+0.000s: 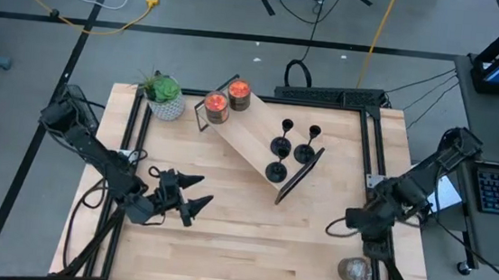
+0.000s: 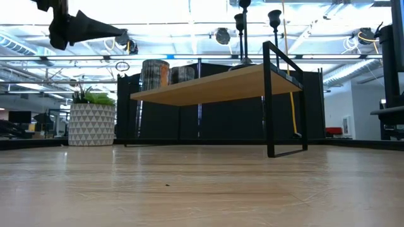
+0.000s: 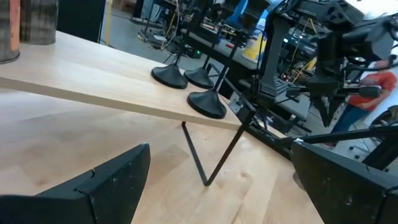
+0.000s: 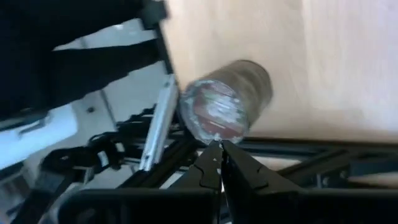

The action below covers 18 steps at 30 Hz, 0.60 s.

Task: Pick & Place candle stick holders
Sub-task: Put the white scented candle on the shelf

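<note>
Wooden table [image 1: 249, 249]; three candle stick holders [image 1: 280, 147] parked on raised shelf [image 1: 251, 126]; left gripper [image 1: 192, 196] spread, empty, aimed toward them; right gripper [image 1: 351, 223] pinched together, moving near edge.

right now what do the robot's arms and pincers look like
Both arms are dark, nearly black, jointed links with black cables looping along them. The left pincer ends in two pointed, wedge-shaped matte-black fingers. The right pincer has the same tapered black fingers, coming to narrow tips.

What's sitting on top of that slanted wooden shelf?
Three black candle stick holders near one end of the wooden shelf, two orange-topped jars at the other. Nothing visibly hidden.
</note>
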### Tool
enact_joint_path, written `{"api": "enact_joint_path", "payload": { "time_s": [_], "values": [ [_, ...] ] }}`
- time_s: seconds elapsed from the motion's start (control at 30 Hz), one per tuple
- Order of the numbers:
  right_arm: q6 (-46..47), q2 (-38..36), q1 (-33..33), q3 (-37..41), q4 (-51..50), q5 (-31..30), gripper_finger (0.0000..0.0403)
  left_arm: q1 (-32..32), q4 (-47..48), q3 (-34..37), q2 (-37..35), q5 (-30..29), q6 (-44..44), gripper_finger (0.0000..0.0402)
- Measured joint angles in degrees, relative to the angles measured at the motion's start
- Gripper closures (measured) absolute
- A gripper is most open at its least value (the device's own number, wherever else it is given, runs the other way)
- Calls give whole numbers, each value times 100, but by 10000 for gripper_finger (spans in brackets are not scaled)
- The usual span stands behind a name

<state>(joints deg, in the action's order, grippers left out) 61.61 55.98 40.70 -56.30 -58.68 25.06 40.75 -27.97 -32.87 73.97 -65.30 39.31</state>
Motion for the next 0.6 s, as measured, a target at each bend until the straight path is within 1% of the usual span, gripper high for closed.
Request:
{"api": "enact_joint_path", "payload": {
  "time_s": [0.17, 0.27, 0.37, 0.5, 0.6],
  "values": [
    [923, 345, 611, -98, 94, -429, 403, 0, 120, -1, 0, -7, 48, 7],
    [1585, 579, 963, -100, 196, -394, 403, 0, 123, 1, 0, -7, 43, 7],
    [2132, 718, 1175, -98, 188, -295, 403, 0, 123, 1, 0, -7, 15, 7],
    [2324, 749, 1315, -99, 195, -246, 403, 0, 124, 1, 0, 26, -1, 7],
    [2244, 729, 1317, -98, 251, -246, 403, 0, 125, 1, 0, 79, 2, 7]
  ]
}}
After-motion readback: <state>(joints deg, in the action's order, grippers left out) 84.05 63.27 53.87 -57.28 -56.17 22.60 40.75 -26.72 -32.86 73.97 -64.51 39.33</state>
